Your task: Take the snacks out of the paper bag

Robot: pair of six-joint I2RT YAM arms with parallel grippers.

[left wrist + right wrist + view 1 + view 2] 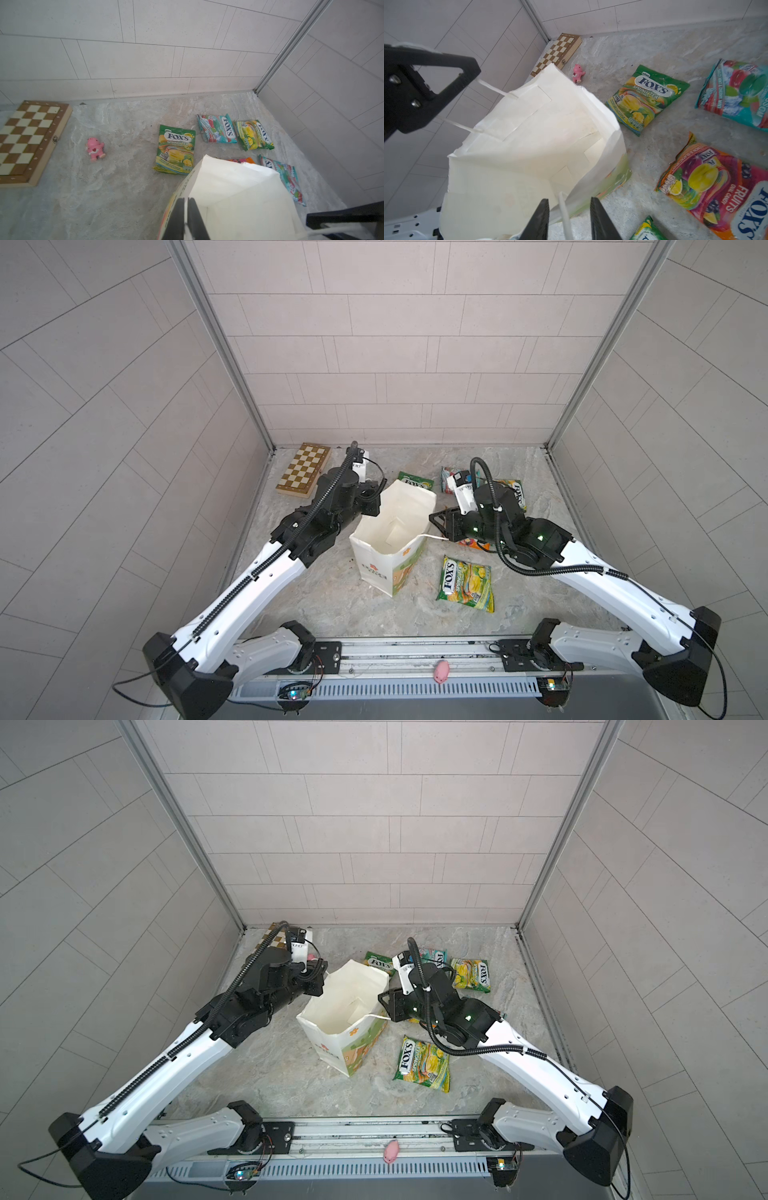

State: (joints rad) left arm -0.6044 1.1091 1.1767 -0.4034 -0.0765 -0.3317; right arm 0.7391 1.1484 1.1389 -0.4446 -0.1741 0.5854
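We judge the paper bag (pixel 374 568) emptied.
The snacks (pixel 467 583) lie twelve to four o'clock of it; right gripper (pixel 569 199) released, left gripper (pixel 186 199) we cannot tell.

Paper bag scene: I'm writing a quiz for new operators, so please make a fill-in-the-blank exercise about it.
The paper bag stands with its mouth ___.
The green packet reads FOX'S SPRING ___.
The small toy near the chessboard box is ___.
The bag's inner walls are plain ___.
Missing words: open; TEA; pink; white.
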